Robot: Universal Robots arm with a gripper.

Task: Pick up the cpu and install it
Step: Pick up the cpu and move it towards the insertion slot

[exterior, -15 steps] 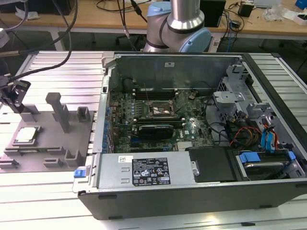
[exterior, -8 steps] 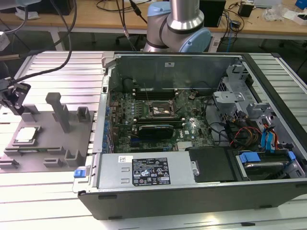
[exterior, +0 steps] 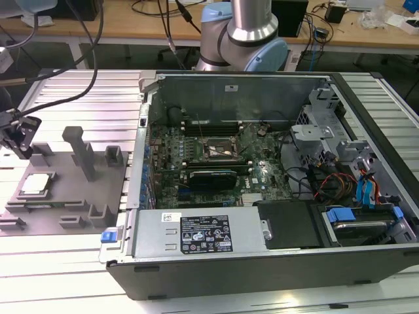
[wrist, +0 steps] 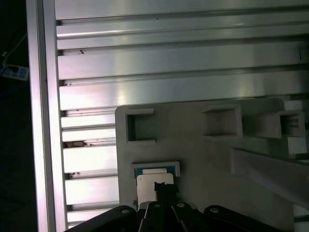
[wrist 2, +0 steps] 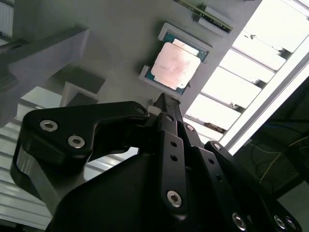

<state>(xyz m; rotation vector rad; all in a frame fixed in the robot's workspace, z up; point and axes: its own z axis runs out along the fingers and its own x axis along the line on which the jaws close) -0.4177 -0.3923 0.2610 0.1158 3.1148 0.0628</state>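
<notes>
The cpu, a thin square chip with a pale metal top, lies flat in a shallow nest on the grey fixture plate at the exterior view's left. It also appears in both wrist views, as the cpu and the cpu. My gripper hangs above the plate, a little off the chip and apart from it. Its black fingers meet at one narrow tip with nothing between them, and that tip lines up over the chip's edge. The black-framed socket sits on the motherboard inside the open computer case.
Grey posts and blocks stand up from the fixture plate near the chip. The open case lies on the ribbed aluminium table, with a power supply, cables and drive bays inside. The arm's base rises behind the case.
</notes>
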